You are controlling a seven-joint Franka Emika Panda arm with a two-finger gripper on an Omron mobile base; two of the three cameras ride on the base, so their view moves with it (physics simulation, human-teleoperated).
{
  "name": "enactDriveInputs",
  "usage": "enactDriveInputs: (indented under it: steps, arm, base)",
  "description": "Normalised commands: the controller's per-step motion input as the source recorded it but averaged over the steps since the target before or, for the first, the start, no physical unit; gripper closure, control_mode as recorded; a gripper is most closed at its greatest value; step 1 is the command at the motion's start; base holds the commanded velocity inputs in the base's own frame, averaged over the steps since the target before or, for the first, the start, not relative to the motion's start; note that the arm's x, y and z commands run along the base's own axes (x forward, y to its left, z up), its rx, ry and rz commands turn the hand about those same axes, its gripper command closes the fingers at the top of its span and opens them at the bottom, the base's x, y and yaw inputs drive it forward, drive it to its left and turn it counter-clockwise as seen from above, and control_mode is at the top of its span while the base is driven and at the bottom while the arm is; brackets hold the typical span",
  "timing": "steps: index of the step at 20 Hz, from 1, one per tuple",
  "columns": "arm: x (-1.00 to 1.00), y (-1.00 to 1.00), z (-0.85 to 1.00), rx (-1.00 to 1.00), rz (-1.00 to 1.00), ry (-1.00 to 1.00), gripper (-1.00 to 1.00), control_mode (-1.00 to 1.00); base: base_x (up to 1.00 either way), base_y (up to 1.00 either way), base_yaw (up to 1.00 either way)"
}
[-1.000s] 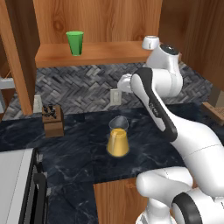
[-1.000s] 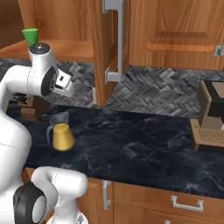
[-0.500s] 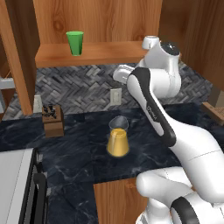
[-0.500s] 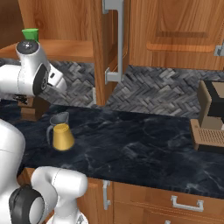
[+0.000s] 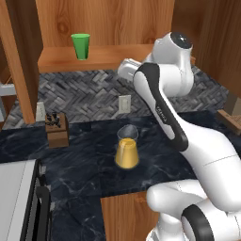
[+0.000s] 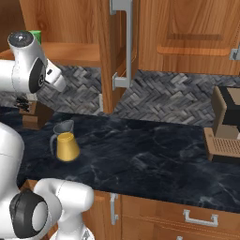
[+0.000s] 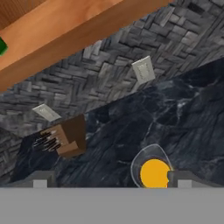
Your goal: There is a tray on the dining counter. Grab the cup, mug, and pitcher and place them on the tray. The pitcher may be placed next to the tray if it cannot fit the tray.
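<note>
The green cup [image 5: 81, 46] stands on a wooden shelf [image 5: 99, 59] above the black wall counter, and its edge shows in the hand view as the cup [image 7: 2, 46]. The glass pitcher [image 5: 127, 150] with yellow-orange liquid stands on that counter; it also shows as the pitcher [image 6: 66, 145] and from above as the pitcher [image 7: 151, 171]. My gripper [image 7: 111, 179] is open with nothing between its fingers. It hovers high above the pitcher, near the shelf's front edge, as the gripper [image 5: 123, 68]. The mug is hidden behind my arm. The tray and the dining counter are out of view.
A wooden knife block [image 5: 56, 129] sits at the left against the herringbone backsplash, with a wall outlet [image 5: 124, 103] behind the pitcher. An open cabinet door [image 6: 119, 47] hangs right of the arm. A coffee machine [image 6: 227, 124] stands far right. A stove edge [image 5: 19, 202] is at lower left.
My arm has lifted the open hand from already high above the counter up to the shelf's front edge. The arm now covers the mug on the shelf. The pitcher and the cup have not moved.
</note>
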Motion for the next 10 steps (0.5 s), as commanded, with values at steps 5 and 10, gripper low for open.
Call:
enactDriveInputs:
  steps: [5, 10]
  arm:
    - [0.03, 0.22, 0.24, 0.07, 0.0, 0.0, -1.0, -1.0]
    - [0.16, 0.24, 0.19, 0.11, 0.0, 0.0, -1.0, -1.0]
  base:
    - [0.0, 0.0, 0.0]
    - [0.0, 0.0, 0.0]
